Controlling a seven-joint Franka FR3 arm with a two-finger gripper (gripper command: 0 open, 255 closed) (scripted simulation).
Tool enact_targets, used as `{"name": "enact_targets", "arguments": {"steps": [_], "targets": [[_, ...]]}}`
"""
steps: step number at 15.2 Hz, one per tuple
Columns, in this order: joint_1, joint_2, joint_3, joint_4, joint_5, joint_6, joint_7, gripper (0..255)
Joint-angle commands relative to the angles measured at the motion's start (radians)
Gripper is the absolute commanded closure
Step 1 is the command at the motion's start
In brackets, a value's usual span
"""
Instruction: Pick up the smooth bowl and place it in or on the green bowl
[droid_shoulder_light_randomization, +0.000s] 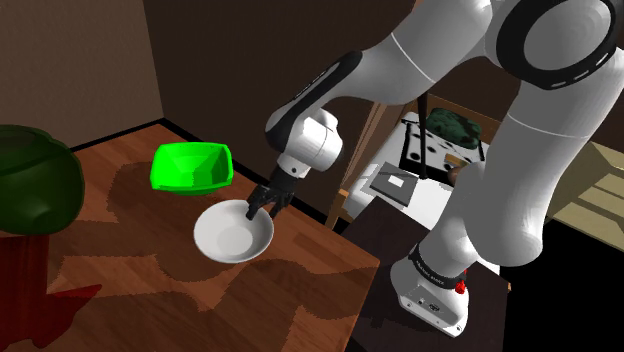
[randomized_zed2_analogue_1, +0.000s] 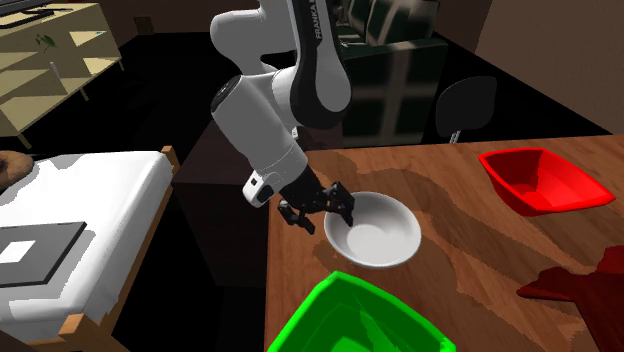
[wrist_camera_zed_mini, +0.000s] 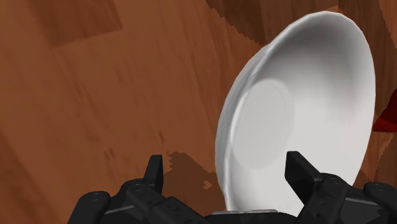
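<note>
Gripper (wrist_camera_zed_mini: 226, 167): fingers apart, straddling the rim of the white bowl (droid_shoulder_light_randomization: 233, 235) on the arm's side. One finger is outside the wall, one over the inside. Neither looks to touch it, so nothing is held.

The white bowl sits upright on the wooden surface (droid_shoulder_light_randomization: 150, 290), mouth up. It is round, so it has no long axis. The green bowl (droid_shoulder_light_randomization: 192, 167) is near it but apart, towards the shoulder view's upper left.

Risks as you close: a shallow bite on that smooth rim may slip, and a one-sided pinch may let the bowl tip and swing. Clear the green bowl's wall when carrying.
</note>
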Motion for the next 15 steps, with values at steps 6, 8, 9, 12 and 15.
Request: {"name": "enact_targets", "arguments": {"steps": [6, 8, 9, 12, 15], "targets": [[0.0, 0.003, 0.001, 0.001, 0.004, 0.001, -0.003, 255], [0.0, 0.003, 0.001, 0.001, 0.004, 0.001, -0.003, 255], [0.0, 0.003, 0.001, 0.001, 0.004, 0.001, -0.003, 255], [0.0, 0.003, 0.001, 0.001, 0.004, 0.001, -0.003, 255], [0.001, 0.003, 0.001, 0.002, 0.004, 0.002, -0.003, 255]]}}
